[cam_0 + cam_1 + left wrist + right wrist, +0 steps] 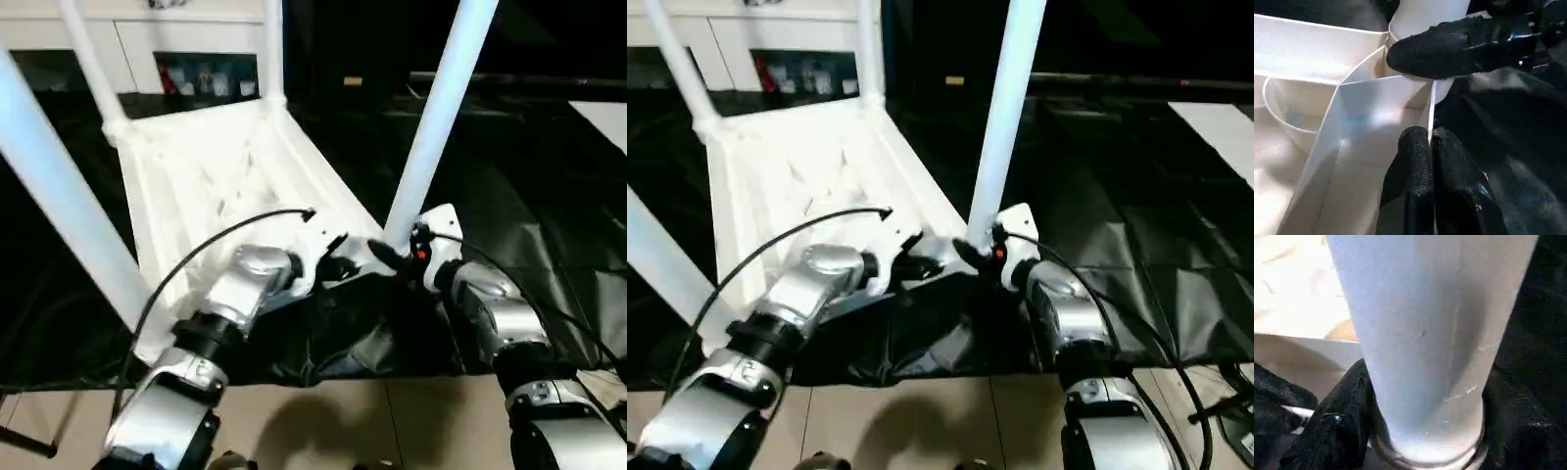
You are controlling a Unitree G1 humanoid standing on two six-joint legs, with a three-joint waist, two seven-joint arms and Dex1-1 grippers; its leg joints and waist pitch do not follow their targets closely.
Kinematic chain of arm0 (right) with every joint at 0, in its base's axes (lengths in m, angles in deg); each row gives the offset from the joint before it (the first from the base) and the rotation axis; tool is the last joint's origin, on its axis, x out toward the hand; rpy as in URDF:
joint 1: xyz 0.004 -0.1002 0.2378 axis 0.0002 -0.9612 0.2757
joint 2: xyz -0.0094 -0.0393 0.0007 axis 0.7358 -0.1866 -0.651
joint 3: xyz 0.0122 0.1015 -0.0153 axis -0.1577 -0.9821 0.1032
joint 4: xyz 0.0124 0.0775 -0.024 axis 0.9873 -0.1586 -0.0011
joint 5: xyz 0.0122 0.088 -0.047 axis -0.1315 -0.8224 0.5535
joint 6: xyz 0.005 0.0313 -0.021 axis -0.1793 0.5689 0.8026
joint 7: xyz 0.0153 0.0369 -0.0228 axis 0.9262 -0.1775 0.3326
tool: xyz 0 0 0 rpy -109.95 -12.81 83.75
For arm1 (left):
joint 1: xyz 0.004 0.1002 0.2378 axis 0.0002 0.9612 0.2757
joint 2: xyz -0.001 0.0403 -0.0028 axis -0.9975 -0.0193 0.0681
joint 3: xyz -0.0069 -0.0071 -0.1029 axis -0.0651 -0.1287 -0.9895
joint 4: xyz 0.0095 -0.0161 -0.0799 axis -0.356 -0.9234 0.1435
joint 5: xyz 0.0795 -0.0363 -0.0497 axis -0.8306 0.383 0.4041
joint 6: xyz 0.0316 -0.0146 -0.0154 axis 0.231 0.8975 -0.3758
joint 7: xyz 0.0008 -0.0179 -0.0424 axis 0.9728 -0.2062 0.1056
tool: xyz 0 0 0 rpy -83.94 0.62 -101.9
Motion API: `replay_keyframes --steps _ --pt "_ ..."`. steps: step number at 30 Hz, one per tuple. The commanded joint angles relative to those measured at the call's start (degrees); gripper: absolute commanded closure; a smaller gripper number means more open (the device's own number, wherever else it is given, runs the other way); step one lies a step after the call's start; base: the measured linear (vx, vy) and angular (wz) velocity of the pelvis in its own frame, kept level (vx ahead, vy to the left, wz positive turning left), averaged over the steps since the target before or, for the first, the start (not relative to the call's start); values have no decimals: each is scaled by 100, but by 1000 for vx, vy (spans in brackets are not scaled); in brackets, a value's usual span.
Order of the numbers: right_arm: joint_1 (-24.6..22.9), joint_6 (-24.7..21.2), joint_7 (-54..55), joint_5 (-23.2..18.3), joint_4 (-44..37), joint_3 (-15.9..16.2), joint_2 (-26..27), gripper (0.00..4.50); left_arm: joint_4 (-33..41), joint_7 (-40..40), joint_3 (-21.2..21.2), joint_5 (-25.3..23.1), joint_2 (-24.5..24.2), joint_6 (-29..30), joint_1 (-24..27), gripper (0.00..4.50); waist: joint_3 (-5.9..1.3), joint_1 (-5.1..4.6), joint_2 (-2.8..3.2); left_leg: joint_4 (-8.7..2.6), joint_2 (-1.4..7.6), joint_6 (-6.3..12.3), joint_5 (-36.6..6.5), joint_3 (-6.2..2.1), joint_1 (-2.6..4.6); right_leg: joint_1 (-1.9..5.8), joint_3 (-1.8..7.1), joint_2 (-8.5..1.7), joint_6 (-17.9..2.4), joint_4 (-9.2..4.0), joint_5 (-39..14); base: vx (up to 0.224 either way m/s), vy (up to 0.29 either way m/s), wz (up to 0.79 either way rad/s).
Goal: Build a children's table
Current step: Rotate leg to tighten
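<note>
- Left eye view: you see the table top (211, 176) lying upside down on the black-covered surface (549, 176), filling the centre-left of the frame, with legs standing at all four corners. The near-right leg (436, 117) rises from its corner socket at the frame's centre, its long axis tilting toward the upper right. The right gripper (407, 257) sits at that leg's base, and the left gripper (333, 257) is just beside it, on the rim.
- Right eye view: the same layout. Both arms meet at the near-right corner; the right one is nearer the leg.
- Left wrist view: your left fingers (1418, 181) are narrow, pinching the thin rim wall (1431, 112) between them. A right finger (1459, 46) lies across the socket above.
- Right wrist view: the leg stands directly between the right fingers (1339, 423), which hug its base on either side. Judging from this, any further seating push runs down the leg's axis into the socket.
</note>
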Motion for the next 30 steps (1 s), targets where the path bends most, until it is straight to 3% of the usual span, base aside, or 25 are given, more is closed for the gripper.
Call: replay_keyframes --steps 1,5,10,14,18,25,27,30 --pt "132 228 -413 -37 -171 472 565 127 65 327 -11 148 387 -184 -160 450 -464 33 -39 -321 115 423 -881 -70 54 343 224 -354 -1414 -382 -718 0 0 0" --pt "114 134 -714 -100 -294 507 484 93 137 126 61 174 330 -267 -92 450 -452 24 -32 -334 122 390 -1021 -76 63 340 221 -361 -1390 -405 -919 0 0 0" --pt "21 142 -1279 -67 -546 658 136 43 243 -384 128 224 107 -377 -18 450 -460 35 -36 -321 123 457 -951 -68 62 346 229 -355 -1425 -385 -732 0 0 0" --pt "-188 5 -2440 -229 -895 835 -432 43 461 -1163 280 306 -304 -434 112 450 -449 63 -60 -318 133 558 -927 -64 62 346 227 -358 -1451 -383 -721 0 0 0" --pt "-338 -160 -3280 -340 -1146 951 -879 43 674 -1879 361 422 -701 -488 221 450 -418 128 -34 -335 170 458 -1203 -57 90 305 224 -349 -1386 -415 -1172 0 0 0" --pt "-455 -407 -3918 -449 -1444 1112 -1183 43 915 -2586 413 566 -1073 -573 343 450 -432 207 -24 -351 191 321 -1238 -70 108 286 237 -374 -1339 -397 -1234 0 0 0" --pt "-477 -443 -4029 -385 -1514 1225 -1249 76 1026 -2853 459 627 -1195 -535 399 450 -435 222 -42 -351 181 319 -1151 -72 98 297 235 -371 -1347 -383 -1132 0 0 0" --pt "-489 -450 -4145 -294 -1554 1342 -1313 81 1113 -3017 483 672 -1270 -479 432 450 -437 226 -44 -345 176 325 -1093 -67 88 297 235 -374 -1346 -371 -1095 0 0 0"
